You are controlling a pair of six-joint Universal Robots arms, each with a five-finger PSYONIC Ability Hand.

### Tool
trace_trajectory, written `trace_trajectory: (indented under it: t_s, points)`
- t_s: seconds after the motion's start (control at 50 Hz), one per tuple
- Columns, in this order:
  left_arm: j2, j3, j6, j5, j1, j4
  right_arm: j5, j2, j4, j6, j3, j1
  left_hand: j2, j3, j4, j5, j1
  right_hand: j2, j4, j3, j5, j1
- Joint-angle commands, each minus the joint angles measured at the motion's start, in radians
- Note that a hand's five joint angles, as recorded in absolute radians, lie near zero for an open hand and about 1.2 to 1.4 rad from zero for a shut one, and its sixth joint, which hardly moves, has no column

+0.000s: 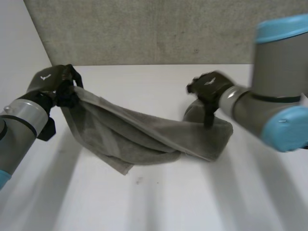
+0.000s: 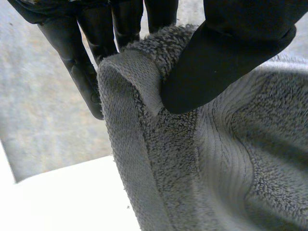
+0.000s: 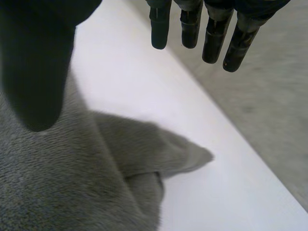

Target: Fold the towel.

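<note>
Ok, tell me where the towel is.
Head view: the towel spans the table, left end pinched up by the left hand, right end lying under the open right hand.

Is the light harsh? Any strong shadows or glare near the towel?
Head view: soft light; the towel leaves a faint shadow on the table below its raised end at the left hand. Left wrist view: the table is bright white, no glare spots.
</note>
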Motion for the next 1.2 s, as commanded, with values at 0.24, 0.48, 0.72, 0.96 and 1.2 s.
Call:
trace_trajectory:
  t_s: [0.24, 0.48, 0.72, 0.96, 1.2]
  points:
    - [-0.04, -0.039, 0.057, 0.002, 0.027, 0.047, -0.233, -0.433, -0.197, 0.157, 0.8, -0.213, 0.179, 0.18, 0.174, 0.195, 0.222, 0.453, 0.449, 0.466, 0.441, 0.473]
    - [-0.04, -0.042, 0.056, 0.002, 0.025, 0.047, -0.304, -0.341, -0.487, 0.345, 0.918, -0.201, 0.179, 0.18, 0.174, 0.195, 0.222, 0.321, 0.317, 0.334, 0.309, 0.341]
    - [-0.04, -0.045, 0.056, 0.002, 0.012, 0.047, -0.239, -0.051, -0.57, 0.365, 0.733, -0.158, 0.179, 0.18, 0.174, 0.195, 0.222, 0.356, 0.352, 0.37, 0.344, 0.376]
    - [-0.041, -0.047, 0.056, 0.002, 0.013, 0.047, -0.21, 0.052, -0.587, 0.366, 0.619, -0.147, 0.179, 0.18, 0.174, 0.195, 0.222, 0.465, 0.461, 0.478, 0.453, 0.484]
    - [-0.043, -0.053, 0.056, 0.002, 0.015, 0.053, -0.186, 0.106, -0.585, 0.375, 0.537, -0.141, 0.179, 0.18, 0.174, 0.195, 0.222, 0.6, 0.596, 0.613, 0.588, 0.619]
